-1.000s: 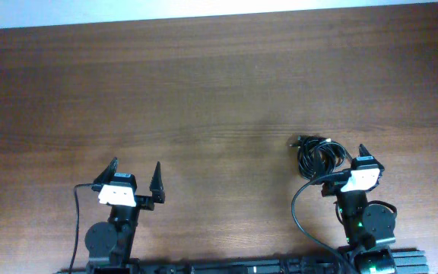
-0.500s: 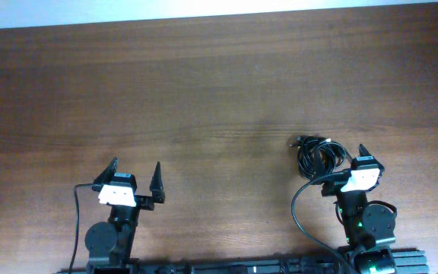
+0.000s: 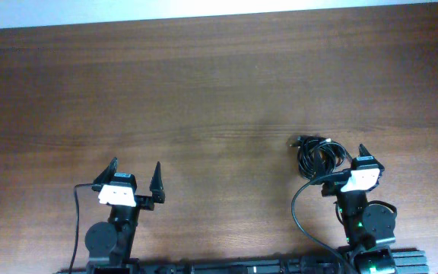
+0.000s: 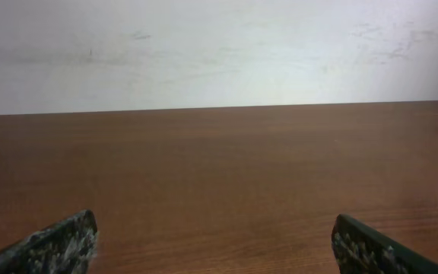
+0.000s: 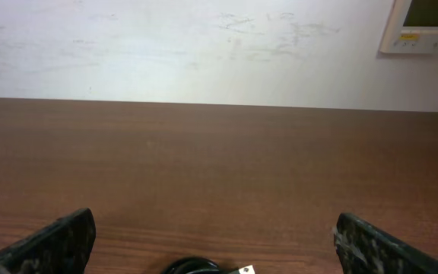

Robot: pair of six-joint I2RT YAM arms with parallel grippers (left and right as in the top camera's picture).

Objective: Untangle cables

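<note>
Nothing has moved since the earlier overhead frames; both arms sit parked at the near edge of the dark brown wooden table (image 3: 204, 91). The tangled bundle of thin black cables (image 3: 316, 156) lies just ahead of the right gripper (image 3: 342, 152), a little left of its centre line, with a plug end poking out at the far-left side. The bundle looks compact, slightly longer front to back. The left gripper (image 3: 136, 164) is well apart from it, so I judge the right arm the one to reach. Both grippers point forward, held low and level, fingers spread wide, gripping nothing.
</note>
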